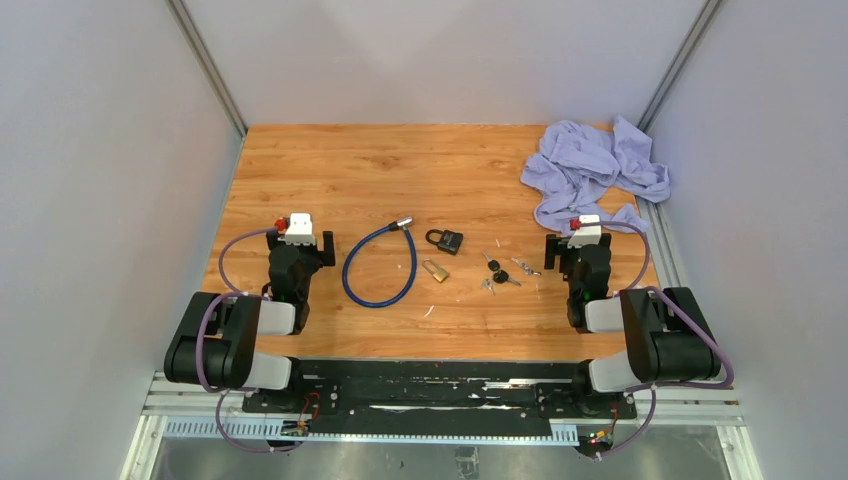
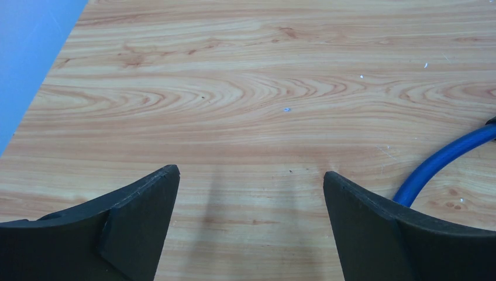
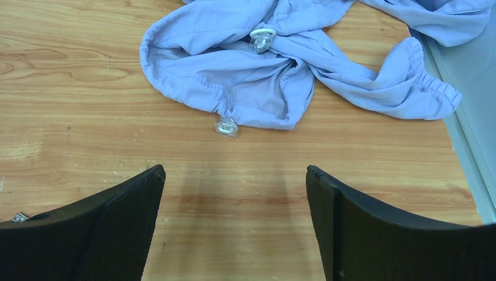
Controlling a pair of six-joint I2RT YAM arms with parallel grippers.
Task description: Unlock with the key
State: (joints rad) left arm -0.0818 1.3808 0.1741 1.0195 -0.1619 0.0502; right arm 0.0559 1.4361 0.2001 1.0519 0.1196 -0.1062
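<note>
Keys (image 1: 500, 272) lie on the desk (image 1: 400, 160), just right of the black padlock (image 1: 446, 240) and brass padlock (image 1: 435, 270). Left tool (image 2: 251, 175) gapes wide, gripping nothing; right tool (image 3: 236, 170) is equally wide and empty, facing a lilac cloth (image 3: 245, 76).

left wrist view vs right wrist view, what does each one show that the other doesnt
Only the left wrist view shows a curved stretch of the blue cable lock, at its right edge. Only the right wrist view shows the crumpled lavender cloth with its clear plastic toggles. Both show bare wooden table ahead and an open end effector with nothing between its black fingers: the left end effector in one, the right end effector in the other.
</note>
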